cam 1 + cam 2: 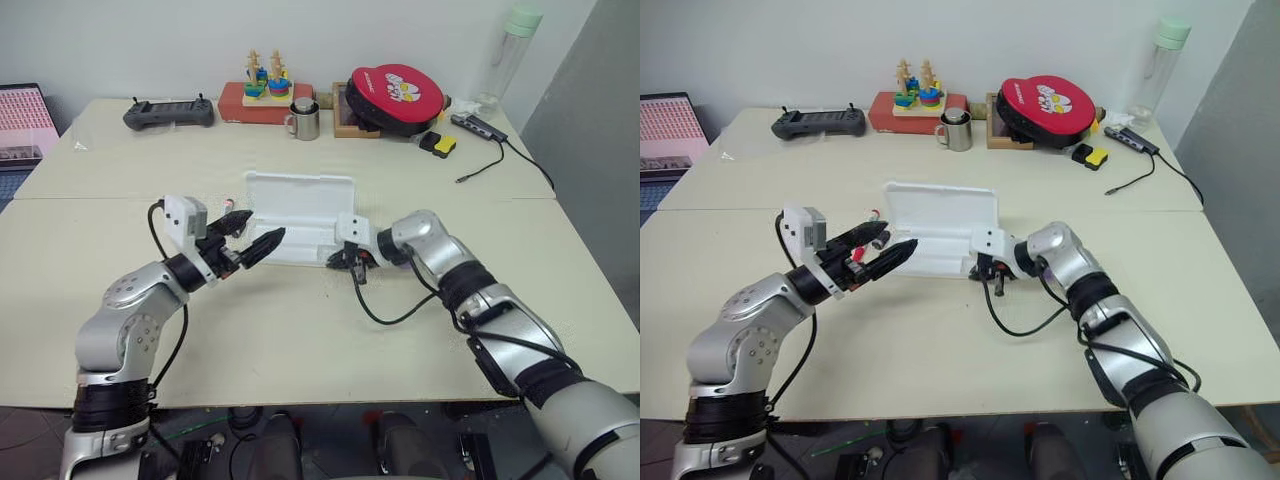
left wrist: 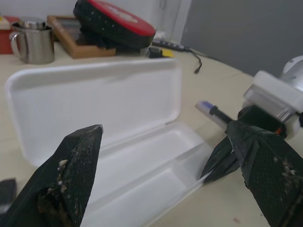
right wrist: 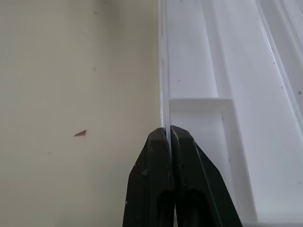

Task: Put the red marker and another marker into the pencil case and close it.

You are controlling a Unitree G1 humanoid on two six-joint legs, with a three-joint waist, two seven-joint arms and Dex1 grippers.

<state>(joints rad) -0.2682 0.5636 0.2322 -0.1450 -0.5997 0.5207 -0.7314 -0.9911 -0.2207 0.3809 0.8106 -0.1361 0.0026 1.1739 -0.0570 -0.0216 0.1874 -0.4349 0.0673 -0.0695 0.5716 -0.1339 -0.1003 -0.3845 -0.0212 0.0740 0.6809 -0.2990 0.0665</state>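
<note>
While the white pencil case (image 1: 297, 222) lies open near the middle of a pale table (image 1: 300, 330), its lid raised toward the far side and its shallow tray facing up, the right gripper (image 1: 338, 262) sits at the case's near right corner with its two black fingers pressed together on the thin front wall of the tray, as the right wrist view shows; the left gripper (image 1: 250, 233) hovers just beside the case's left end, pointing across toward it, its fingers (image 2: 71, 175) spread wide apart and holding nothing; seen from the left wrist view, the tip of a marker (image 2: 208, 109) with a purple band pokes out just past the case's right end, close to the right gripper; whether it is the purple marker cannot be told for sure; along the table's far edge stand a black controller (image 1: 168, 114), a metal mug (image 1: 303, 120), a toy with coloured rings on a red base (image 1: 265, 92), and a red round pouch (image 1: 398, 95).
</note>
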